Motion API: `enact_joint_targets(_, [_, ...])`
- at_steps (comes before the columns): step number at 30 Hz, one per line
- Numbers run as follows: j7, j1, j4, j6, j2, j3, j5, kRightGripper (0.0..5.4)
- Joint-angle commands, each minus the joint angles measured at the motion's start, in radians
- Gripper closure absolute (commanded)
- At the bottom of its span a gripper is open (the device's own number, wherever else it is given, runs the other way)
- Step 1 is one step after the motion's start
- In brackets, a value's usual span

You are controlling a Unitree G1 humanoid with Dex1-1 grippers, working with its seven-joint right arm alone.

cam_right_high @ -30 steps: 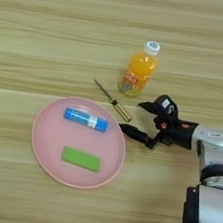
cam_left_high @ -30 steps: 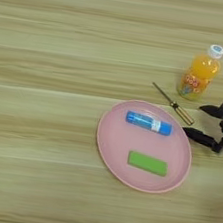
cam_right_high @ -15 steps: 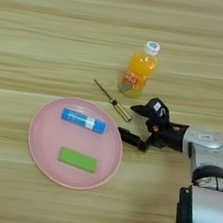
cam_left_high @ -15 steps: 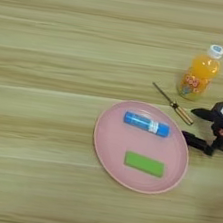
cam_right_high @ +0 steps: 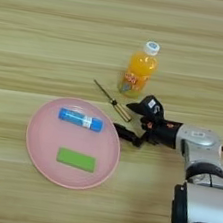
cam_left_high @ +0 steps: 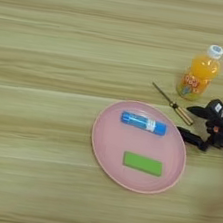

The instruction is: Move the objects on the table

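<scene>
Orange drink fills the small bottle, which stands upright on the wooden table with a white cap on top and a red label round its lower half. It is the farthest thing from the robot, beyond and a little right of the pink plate.

Just on the near side of the bottle lies the screwdriver, thin and flat on the wood. Its dark shaft points away to the left, and its yellow-black handle ends near the plate's right rim without touching it.

The flat bright-green block rests inside the plate, in the near half, its long side running roughly left to right. Beyond it, also on the plate, lies a blue tube with a white label, tilted slightly and apart from the block.

The right gripper sits just right of the plate, low over the table. Its two black fingers are spread wide and hold nothing: one fingertip is next to the screwdriver handle, the other close to the plate's rim, and the handle's end lies between them. The silver forearm runs off to the right and bends down toward the bottom edge.
</scene>
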Motion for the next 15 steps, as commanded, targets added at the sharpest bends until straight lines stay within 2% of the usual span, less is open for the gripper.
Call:
enact_joint_targets(1, [-0.059, -0.041, -0.016, 0.016, -0.017, 0.019, -0.030, 0.89])
enact_joint_targets(15, [-0.085, -0.042, -0.009, 0.025, -0.011, 0.027, -0.029, 2.14])
